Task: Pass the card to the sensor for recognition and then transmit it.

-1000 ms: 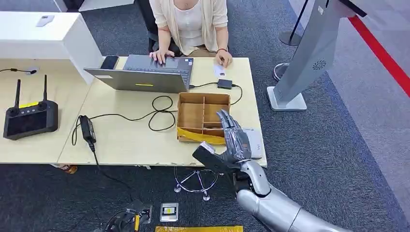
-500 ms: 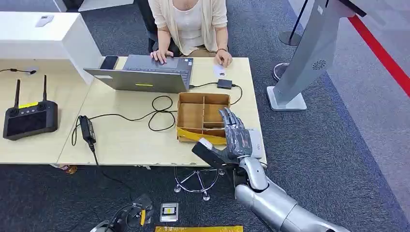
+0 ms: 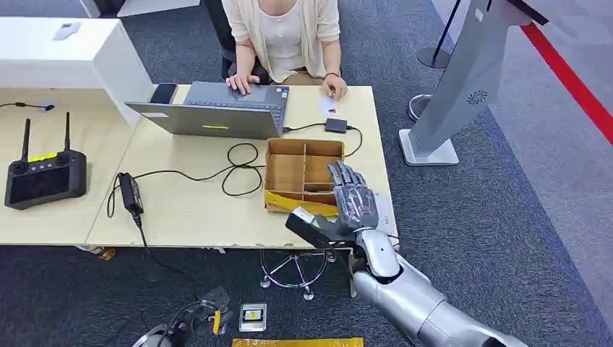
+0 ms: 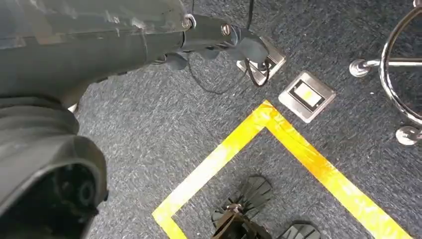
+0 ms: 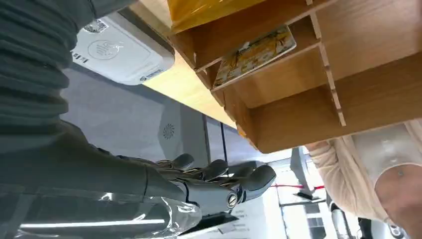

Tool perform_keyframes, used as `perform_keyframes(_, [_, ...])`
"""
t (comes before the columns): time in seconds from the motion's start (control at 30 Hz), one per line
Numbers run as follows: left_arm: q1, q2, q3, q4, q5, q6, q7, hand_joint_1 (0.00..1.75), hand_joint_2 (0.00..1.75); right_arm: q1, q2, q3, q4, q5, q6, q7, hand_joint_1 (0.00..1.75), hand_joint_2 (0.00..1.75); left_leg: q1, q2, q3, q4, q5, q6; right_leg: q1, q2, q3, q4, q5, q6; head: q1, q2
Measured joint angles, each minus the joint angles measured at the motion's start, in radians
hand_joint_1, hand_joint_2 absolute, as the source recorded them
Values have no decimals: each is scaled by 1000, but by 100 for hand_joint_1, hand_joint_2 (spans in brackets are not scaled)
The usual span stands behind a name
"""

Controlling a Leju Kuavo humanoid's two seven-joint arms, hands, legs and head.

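The right hand [image 3: 352, 206], fingers spread and holding nothing, hovers over the near-right corner of the wooden box [image 3: 285, 172] where the card [image 5: 255, 48] lies, so reaching in to grasp it likely comes next.

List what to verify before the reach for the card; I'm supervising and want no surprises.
1. The right robot hand is empty, fingers apart: ok.
2. The card lies uncovered in a box compartment: ok.
3. The sensor sits on the table beside the box: ok.
4. The person's hand is away from the box: ok.
5. The cable stays outside the box: ok.
6. The hand is lined up over the card: cannot tell.
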Motion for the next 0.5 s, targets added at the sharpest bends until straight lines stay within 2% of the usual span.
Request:
perform_keyframes(0.23, [-10, -2, -3, 5, -11, -6, -2, 0, 0, -14, 6, -1, 5, 37, 49, 4, 0, 175, 0, 0, 0, 0, 0, 0, 0, 0, 0, 0, 0, 0, 0, 0])
perform_keyframes(0.5, [-16, -6, -10, 11, -16, -12, -2, 0, 0, -23, 23, 0, 22, 43, 55, -1, 0, 175, 0, 0, 0, 0, 0, 0, 0, 0, 0, 0, 0, 0, 0, 0])
